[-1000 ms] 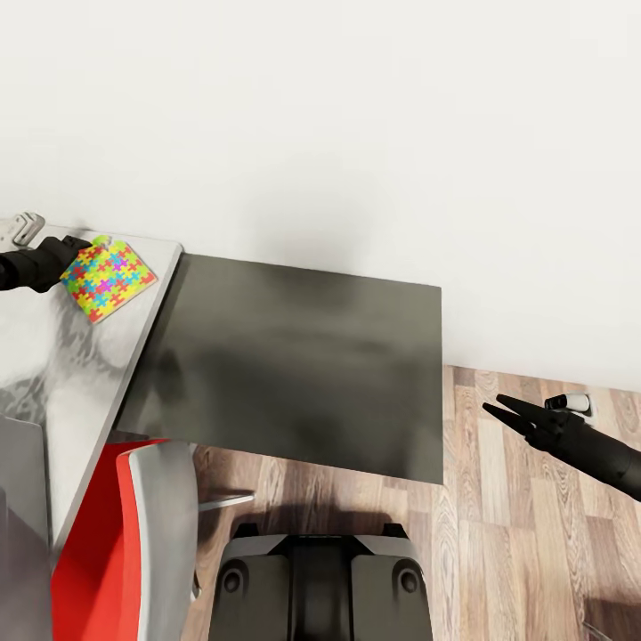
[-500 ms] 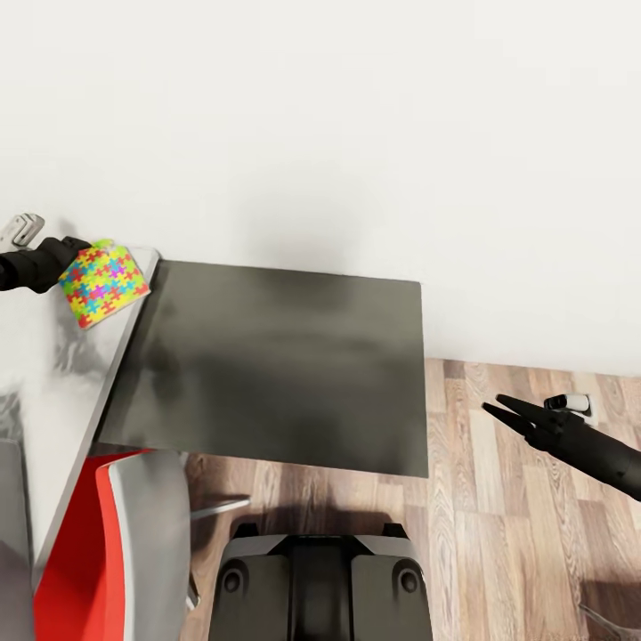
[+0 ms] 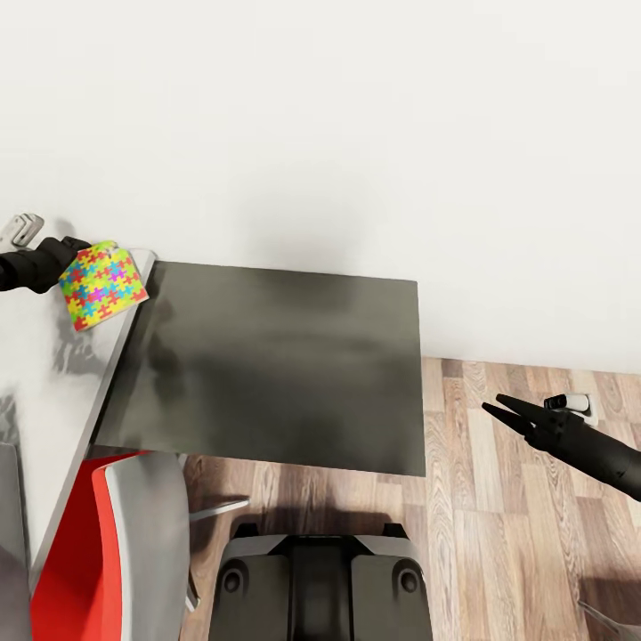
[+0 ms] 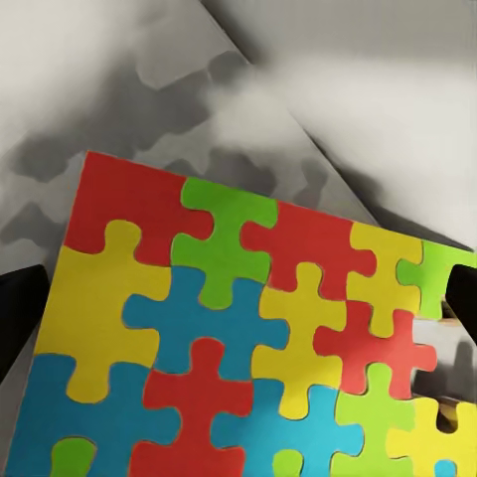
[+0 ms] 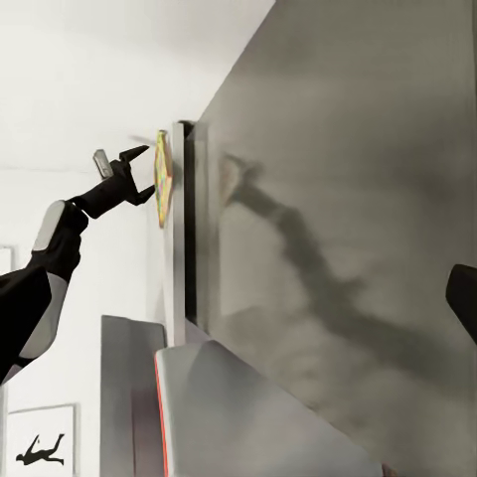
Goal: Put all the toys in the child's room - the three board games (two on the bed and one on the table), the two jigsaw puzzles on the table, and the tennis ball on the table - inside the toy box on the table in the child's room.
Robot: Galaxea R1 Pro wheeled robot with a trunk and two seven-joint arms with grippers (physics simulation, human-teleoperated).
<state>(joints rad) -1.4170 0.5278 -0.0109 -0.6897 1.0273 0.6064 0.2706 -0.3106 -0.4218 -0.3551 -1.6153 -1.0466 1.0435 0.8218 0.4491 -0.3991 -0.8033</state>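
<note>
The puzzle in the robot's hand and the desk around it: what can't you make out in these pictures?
- Jigsaw puzzle, left wrist view: its near part is cut off by the picture edge.
- Left hand, head view: its fingertips hide behind the puzzle.
- Table, head view: cut off at the left edge; what lies further along it cannot be told.
- Right hand: held over the floor, nothing in it.

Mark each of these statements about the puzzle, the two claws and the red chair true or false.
1. The left claw holds a jigsaw puzzle. True.
2. The puzzle lies flat on the table. False: it is lifted, tilted.
3. The right claw grips a ball. False: it is empty, over the wood floor.
4. A red chair stands by the table. True.
</note>
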